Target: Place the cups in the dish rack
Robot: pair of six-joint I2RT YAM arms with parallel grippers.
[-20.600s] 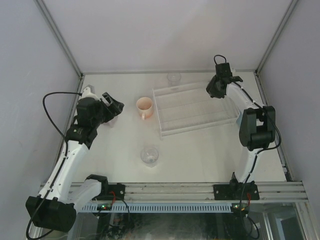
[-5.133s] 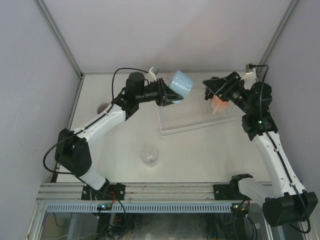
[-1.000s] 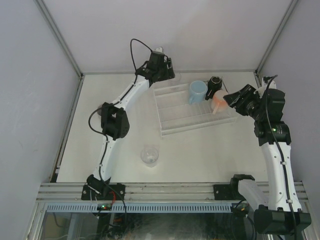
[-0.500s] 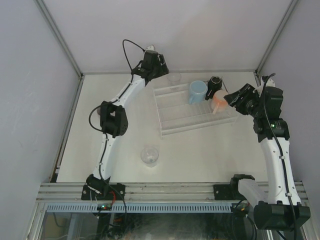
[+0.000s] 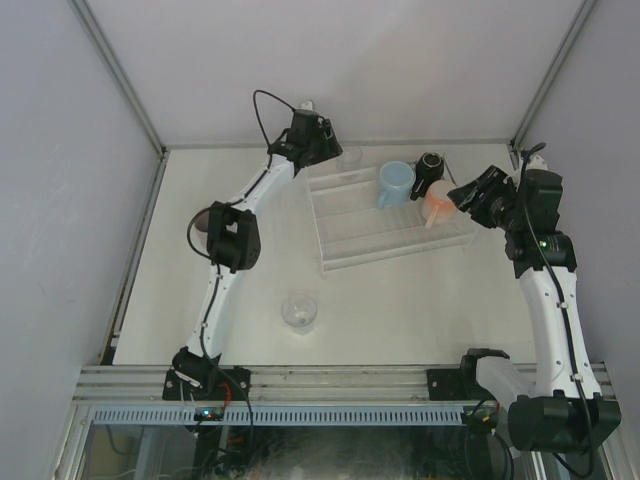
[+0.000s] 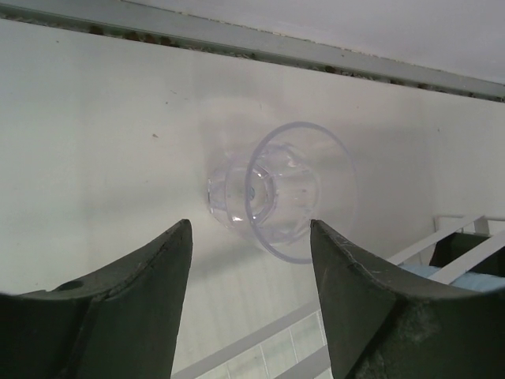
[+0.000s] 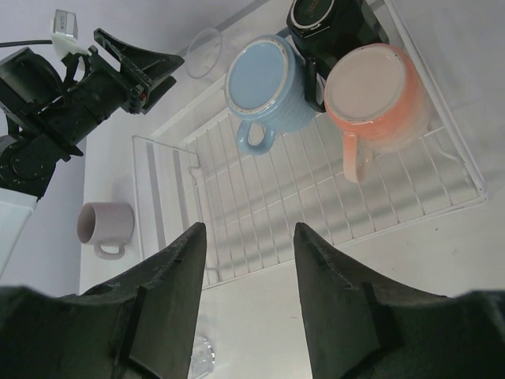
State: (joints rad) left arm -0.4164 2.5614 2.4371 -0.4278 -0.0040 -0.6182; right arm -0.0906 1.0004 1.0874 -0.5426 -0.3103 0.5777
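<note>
The clear dish rack (image 5: 385, 228) holds a light blue mug (image 5: 395, 183), a black mug (image 5: 431, 170) and a peach-pink mug (image 5: 438, 203) at its far right end. My left gripper (image 5: 330, 148) is open at the rack's far left corner. A clear glass tumbler (image 6: 278, 189) stands just beyond its fingertips, in line with the gap between them. My right gripper (image 5: 462, 193) is open and empty, just right of the peach-pink mug. A second glass tumbler (image 5: 299, 310) stands on the table in front of the rack. A mauve mug (image 7: 106, 227) stands left of the rack, half hidden by my left arm in the top view.
The back wall and its metal frame rail (image 6: 237, 43) run close behind the far tumbler. The left arm (image 5: 228, 235) stretches across the left half of the table. The right post of the enclosure (image 5: 520, 150) is near the right gripper.
My left gripper has shifted slightly near the rack's far left corner and stays open. The right arm has stayed almost still. The mugs in the rack have not moved.
</note>
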